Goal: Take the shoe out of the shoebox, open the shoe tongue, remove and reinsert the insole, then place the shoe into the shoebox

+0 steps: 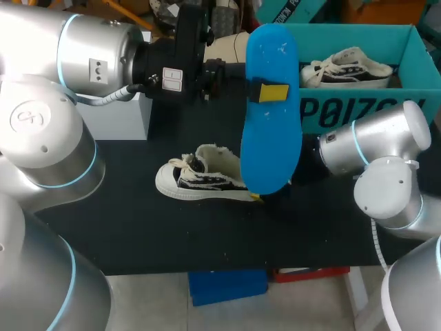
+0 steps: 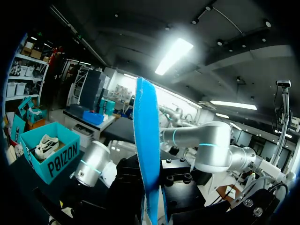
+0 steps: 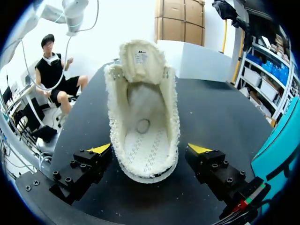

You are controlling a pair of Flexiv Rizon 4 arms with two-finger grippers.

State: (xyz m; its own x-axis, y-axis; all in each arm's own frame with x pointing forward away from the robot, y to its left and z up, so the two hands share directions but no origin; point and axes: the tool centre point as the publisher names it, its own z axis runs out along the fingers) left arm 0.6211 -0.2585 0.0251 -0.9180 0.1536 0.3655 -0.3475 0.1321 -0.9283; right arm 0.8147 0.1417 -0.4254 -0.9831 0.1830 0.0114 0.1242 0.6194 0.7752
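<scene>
Left gripper [image 1: 273, 92] pinches blue insole [image 1: 270, 141] tight. Insole held high over table, standing on end, seen edge-on from left wrist [image 2: 147, 154].

White shoe [image 1: 203, 178] sits on its sole on black table [image 1: 138, 234], just below insole. Tongue [image 3: 140, 58] pulled back, shoe wide open, bare stitched floor shows inside.

Right gripper [image 3: 150, 152] at shoe's heel, fingers [image 3: 101, 150] spread apart, one each side of heel, just beside it, not squeezing.

Teal shoebox [image 1: 358, 114] behind right arm. Second shoe [image 1: 348, 69] lies inside.
</scene>
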